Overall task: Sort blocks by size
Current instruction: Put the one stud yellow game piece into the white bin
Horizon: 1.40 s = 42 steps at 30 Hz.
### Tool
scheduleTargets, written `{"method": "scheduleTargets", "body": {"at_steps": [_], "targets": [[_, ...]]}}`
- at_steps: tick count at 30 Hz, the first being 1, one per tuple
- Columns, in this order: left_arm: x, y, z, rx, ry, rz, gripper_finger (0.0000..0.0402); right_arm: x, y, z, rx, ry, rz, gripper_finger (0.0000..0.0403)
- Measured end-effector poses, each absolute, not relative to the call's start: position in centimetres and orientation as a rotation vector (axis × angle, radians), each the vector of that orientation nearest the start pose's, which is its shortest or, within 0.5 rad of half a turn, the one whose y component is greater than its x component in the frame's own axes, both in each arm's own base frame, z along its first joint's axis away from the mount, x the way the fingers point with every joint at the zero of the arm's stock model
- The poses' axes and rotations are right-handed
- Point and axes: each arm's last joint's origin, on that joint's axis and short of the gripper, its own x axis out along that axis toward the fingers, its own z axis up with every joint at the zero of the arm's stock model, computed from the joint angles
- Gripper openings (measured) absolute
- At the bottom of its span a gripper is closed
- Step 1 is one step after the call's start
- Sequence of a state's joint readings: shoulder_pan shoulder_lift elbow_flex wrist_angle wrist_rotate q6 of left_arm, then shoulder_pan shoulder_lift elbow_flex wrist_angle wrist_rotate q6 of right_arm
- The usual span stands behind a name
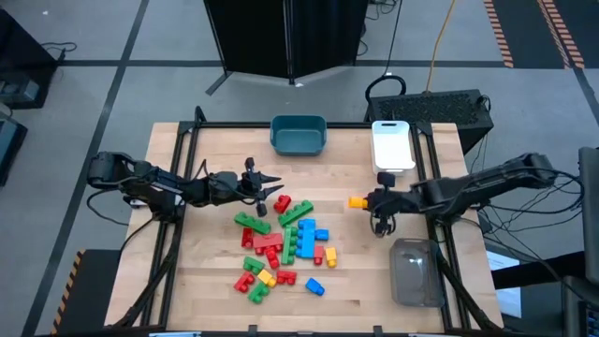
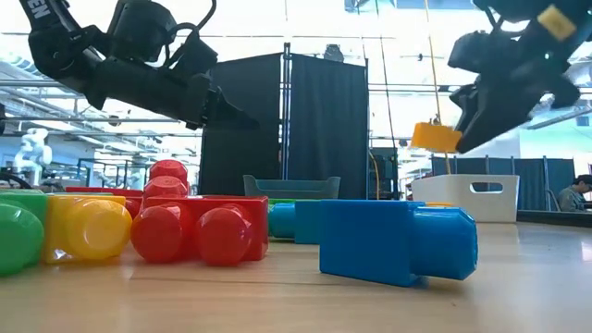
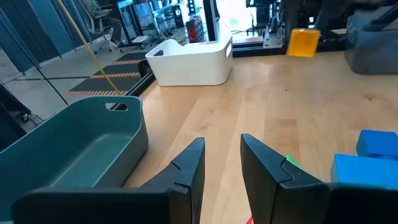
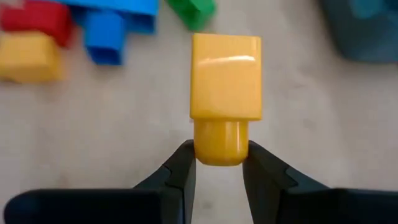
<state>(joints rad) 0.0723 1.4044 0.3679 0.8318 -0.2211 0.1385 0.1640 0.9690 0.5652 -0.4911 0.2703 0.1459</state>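
Note:
Several red, green, blue and yellow blocks (image 1: 281,245) lie in a heap on the table's middle and near part. My right gripper (image 1: 367,201) is at the right, above the table, shut on a short yellow block (image 1: 357,201); the block also shows in the low view (image 2: 435,137). My left gripper (image 1: 277,183) is open and empty, above the far left side of the heap, its fingers (image 3: 186,168) pointing toward the table's right. My right gripper pinches the yellow block's round stud (image 4: 219,144) between its two fingers. The fingers slant downward and come from the table's right side. The block's square body (image 4: 225,74) sticks out past the fingertips toward the heap, lifted clear of the table.
A teal bin (image 1: 299,134) stands at the far middle edge, a white bin (image 1: 392,145) at the far right, a clear bin (image 1: 416,271) at the near right. Bare wood lies between the heap and the white bin.

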Motion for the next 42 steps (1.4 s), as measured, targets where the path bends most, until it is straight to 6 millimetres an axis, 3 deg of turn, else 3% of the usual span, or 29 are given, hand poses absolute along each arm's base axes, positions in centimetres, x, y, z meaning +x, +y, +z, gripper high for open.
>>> {"method": "scheduleTargets", "body": {"at_steps": [12, 23, 32, 42], "targets": [[24.6, 2.4, 16.4, 0.152, 0.225, 0.277, 0.0086, 17.8, 0.7, 21.7, 0.292, 0.801, 0.053, 0.0089], [24.6, 2.4, 16.4, 0.151, 0.226, 0.277, 0.0086, 18.0, -0.9, 22.1, 0.367, 0.745, 0.079, 0.009], [24.6, 2.3, 16.6, 0.145, 0.205, 0.248, 0.0086, 17.3, -2.5, 22.9, 0.383, 0.671, -0.027, 0.0091], [24.6, 2.3, 16.6, 0.143, 0.198, 0.246, 0.0086, 14.7, -5.6, 22.4, 0.364, 0.752, -0.465, 0.0093]]}}
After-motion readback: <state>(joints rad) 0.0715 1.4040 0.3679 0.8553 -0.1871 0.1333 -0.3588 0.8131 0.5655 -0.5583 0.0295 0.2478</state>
